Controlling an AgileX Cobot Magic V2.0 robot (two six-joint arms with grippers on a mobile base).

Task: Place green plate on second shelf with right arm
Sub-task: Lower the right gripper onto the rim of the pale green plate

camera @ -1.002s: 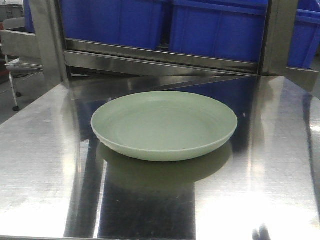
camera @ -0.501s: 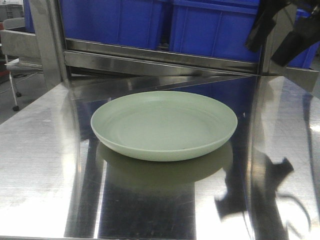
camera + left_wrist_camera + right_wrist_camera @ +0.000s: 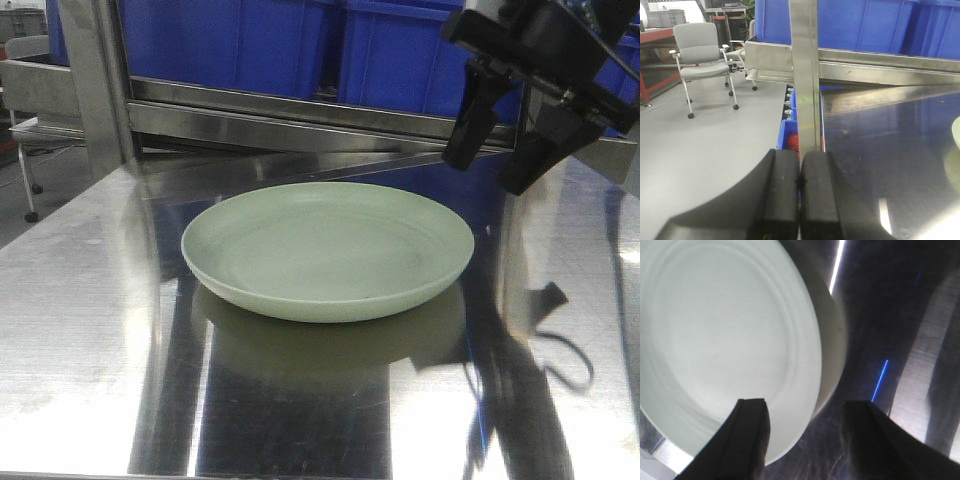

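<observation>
Green plate (image 3: 328, 250): we see it flat on the table (image 3: 90, 330), mid-frame.
Right end effector (image 3: 490, 168): upper right, spread, holding nothing.
Left end effector (image 3: 799, 160): pressed together.

A second earlier the right gripper (image 3: 490, 172) was out of the front view. Half a second ago it showed only at the top right corner. It then came lower and leftward, jaws spread, nearer the green plate's (image 3: 328, 250) far right rim. Its dark reflection (image 3: 520, 400) on the worktop (image 3: 80, 330) grew.

One green plate (image 3: 327, 250), two blue bins (image 3: 230, 40)
</observation>
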